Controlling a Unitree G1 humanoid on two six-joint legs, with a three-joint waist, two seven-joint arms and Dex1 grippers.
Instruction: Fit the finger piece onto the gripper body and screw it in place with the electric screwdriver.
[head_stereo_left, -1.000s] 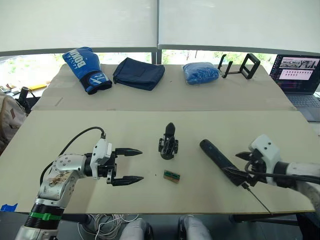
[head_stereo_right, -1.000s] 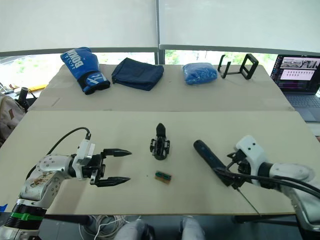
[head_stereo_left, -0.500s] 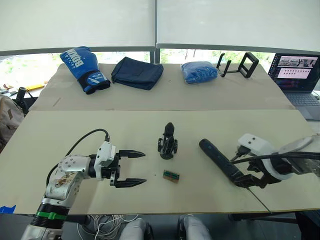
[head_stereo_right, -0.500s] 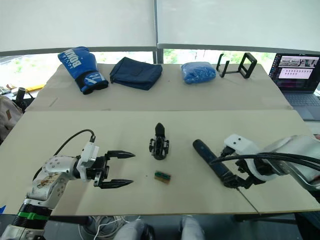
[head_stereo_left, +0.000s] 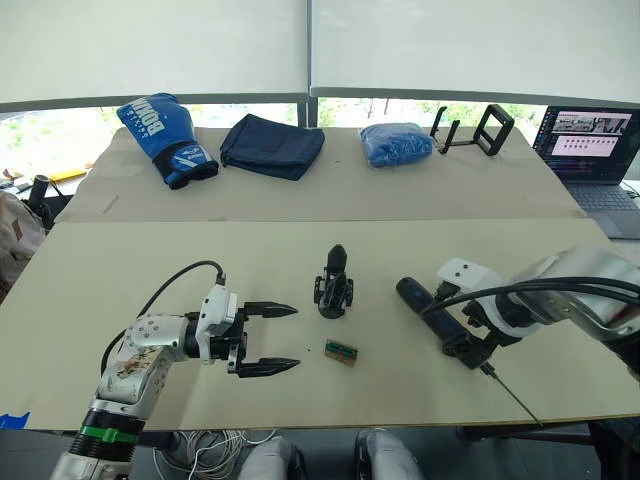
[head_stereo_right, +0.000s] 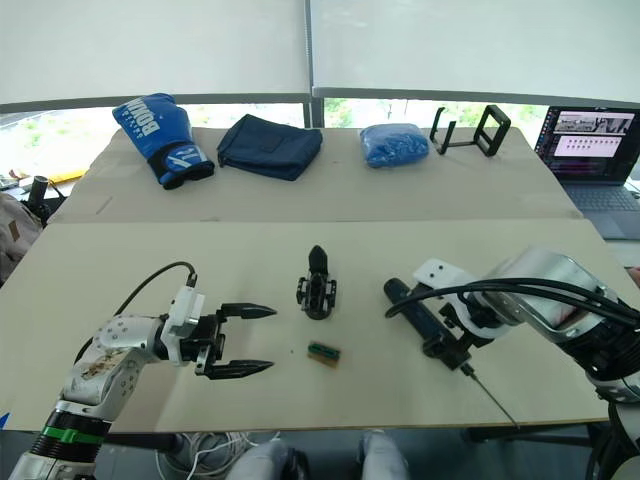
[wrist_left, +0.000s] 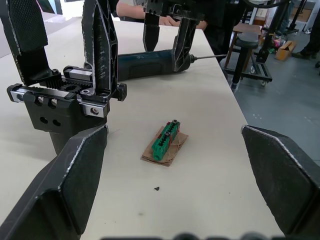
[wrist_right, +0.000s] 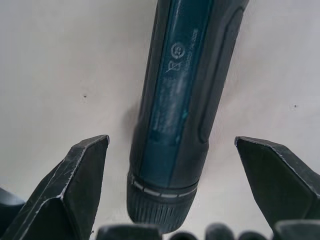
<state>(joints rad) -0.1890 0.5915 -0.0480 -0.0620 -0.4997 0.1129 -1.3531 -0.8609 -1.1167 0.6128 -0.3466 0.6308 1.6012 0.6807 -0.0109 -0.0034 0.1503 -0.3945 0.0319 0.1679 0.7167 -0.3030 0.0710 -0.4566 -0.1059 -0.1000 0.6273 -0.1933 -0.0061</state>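
The gripper body stands upright mid-table, its pointed finger up; it looms close in the left wrist view. The electric screwdriver lies flat to its right, with its thin bit pointing at the near edge. My right gripper points down, open, with one finger on each side of the screwdriver's front end and not closed on it. My left gripper hovers open left of the gripper body, holding nothing. A loose finger piece is out of view.
A small green-and-brown block lies just in front of the gripper body. On the far table are a blue boxing glove, a dark folded cloth, a blue bundle and a black frame stand. A laptop sits far right.
My right gripper has turned in place, fingers-down astride the screwdriver's front end. My left gripper has crept slightly toward the gripper body. The screwdriver has not moved.
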